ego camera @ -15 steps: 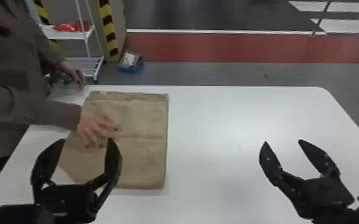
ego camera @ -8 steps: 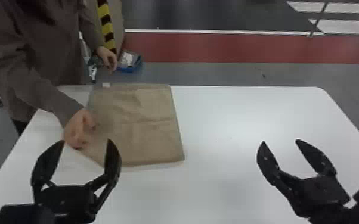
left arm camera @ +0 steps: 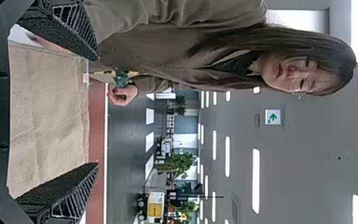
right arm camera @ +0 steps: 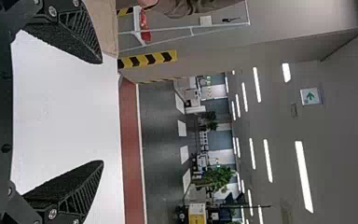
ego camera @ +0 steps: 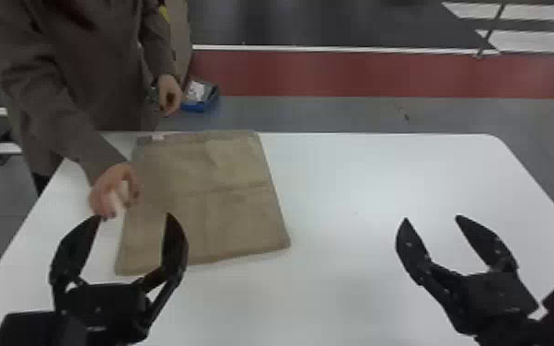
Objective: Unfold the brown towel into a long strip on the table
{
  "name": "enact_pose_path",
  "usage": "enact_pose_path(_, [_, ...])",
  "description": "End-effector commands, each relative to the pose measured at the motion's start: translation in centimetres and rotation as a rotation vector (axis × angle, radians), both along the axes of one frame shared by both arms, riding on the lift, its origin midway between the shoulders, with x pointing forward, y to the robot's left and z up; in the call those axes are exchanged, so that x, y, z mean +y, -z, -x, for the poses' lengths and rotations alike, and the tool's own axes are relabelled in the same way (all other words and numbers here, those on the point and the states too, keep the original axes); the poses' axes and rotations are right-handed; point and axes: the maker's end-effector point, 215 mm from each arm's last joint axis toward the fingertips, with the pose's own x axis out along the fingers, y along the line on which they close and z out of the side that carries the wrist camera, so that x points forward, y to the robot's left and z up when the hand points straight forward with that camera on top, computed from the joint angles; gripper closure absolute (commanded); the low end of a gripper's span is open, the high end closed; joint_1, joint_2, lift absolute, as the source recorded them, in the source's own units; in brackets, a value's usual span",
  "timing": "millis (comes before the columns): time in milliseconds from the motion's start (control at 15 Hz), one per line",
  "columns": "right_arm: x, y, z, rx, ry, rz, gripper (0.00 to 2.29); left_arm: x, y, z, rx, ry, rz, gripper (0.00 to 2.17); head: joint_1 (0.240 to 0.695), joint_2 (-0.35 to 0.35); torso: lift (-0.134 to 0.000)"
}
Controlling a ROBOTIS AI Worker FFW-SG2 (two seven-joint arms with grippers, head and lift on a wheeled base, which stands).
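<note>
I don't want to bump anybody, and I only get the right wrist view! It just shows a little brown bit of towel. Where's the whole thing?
Observer: The brown towel lies on the left half of the table.
Operator: Is anybody's hand down by that end?
Observer: Yes, a person's hand is by the towel's left edge; I can't tell if it touches.
Operator: Uh-oh! What about my other gripper, is it grabbing something?
Observer: No, the left gripper is open, with nothing between its fingers.
</note>
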Motion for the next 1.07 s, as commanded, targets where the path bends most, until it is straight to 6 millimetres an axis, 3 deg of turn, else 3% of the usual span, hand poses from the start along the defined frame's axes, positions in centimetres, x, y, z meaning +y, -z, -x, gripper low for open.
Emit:
enact_pose_path(0, [-0.03,0.06,-0.02,0.001,0.001,0.0,0.12,0.0,0.01,-0.01,0.0,0.001,-0.003,0.08,0.695,-0.034,-0.117])
enact_pose_path(1000, [-0.14,-0.03,-0.3,0.0,0.0,0.009,0.12,-0.27,0.1,0.14,0.003,0.008,-0.006,0.08,0.695,-0.038,-0.117])
